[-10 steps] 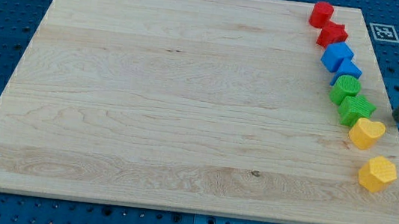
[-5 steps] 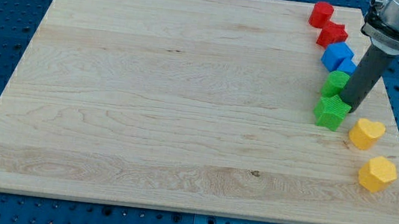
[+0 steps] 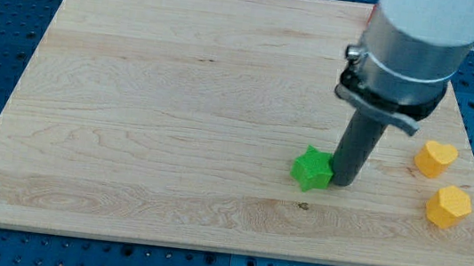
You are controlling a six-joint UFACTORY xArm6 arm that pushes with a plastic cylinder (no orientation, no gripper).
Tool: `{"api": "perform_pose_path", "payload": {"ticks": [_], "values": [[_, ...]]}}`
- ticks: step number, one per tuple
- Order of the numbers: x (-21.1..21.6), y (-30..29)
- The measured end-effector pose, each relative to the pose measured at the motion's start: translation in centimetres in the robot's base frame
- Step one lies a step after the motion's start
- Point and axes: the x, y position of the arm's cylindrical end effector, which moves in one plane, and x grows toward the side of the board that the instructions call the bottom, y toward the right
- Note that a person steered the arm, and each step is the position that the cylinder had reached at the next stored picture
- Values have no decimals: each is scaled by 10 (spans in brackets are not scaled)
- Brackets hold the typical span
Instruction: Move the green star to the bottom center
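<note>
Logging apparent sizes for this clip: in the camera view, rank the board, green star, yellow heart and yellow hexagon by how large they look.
1. Board
2-4. Green star, yellow heart, yellow hexagon: too alike to rank.

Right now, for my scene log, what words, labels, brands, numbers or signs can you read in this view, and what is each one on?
None: no readable word, label, brand, number or sign shows in the camera view.
The wooden board is bare wood grain.
The green star, touching my tip on the view's left, carries no print.
The yellow heart and yellow hexagon block carry no print.
</note>
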Motion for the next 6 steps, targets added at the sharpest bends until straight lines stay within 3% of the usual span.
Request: {"api": "perform_pose_path", "payload": {"ticks": [1,5,6], "values": [[19,-22],[-57,-75],[-59,-93]]}}
